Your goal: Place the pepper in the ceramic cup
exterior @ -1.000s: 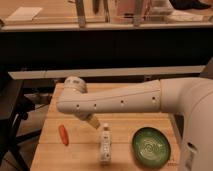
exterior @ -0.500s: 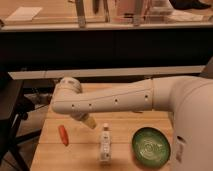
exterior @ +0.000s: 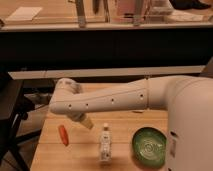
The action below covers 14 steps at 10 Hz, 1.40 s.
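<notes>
Jaws hover betw. pepper [exterior: 63,135] & bottle [exterior: 105,143].

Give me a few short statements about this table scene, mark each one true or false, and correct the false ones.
1. The slender orange-red pepper lies on the wooden table, left of the white labelled bottle. True.
2. The gripper is holding the pepper. False: the gripper hangs under the white robot arm, between pepper and bottle, apart from the pepper.
3. The round green bowl is to the right of the bottle. True.
4. The bottle is inside the green bowl. False: it is on the table beside the bowl, apart from it.
</notes>
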Each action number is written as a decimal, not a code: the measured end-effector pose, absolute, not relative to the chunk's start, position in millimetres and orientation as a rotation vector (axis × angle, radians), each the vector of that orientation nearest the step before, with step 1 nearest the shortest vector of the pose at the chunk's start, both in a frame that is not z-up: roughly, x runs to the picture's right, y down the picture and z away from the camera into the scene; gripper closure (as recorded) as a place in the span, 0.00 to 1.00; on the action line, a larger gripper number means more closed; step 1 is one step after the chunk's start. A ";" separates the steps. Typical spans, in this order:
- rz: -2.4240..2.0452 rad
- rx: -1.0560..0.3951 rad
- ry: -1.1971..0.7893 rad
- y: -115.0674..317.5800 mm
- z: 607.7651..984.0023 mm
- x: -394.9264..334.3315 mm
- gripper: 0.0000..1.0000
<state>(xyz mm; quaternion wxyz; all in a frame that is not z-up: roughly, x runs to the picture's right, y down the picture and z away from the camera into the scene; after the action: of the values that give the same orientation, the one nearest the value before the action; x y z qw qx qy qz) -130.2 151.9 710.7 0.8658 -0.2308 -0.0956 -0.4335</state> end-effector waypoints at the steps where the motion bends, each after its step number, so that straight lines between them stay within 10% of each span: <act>1: -0.917 -0.485 -0.209 153.1 711.3 -134.8 0.20; 14: -0.984 -0.487 -0.308 178.1 733.3 -192.6 0.20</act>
<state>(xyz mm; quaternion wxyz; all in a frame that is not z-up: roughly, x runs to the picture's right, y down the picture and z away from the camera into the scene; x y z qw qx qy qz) -192.6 178.1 733.3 0.8419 -0.2305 -0.1459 -0.4656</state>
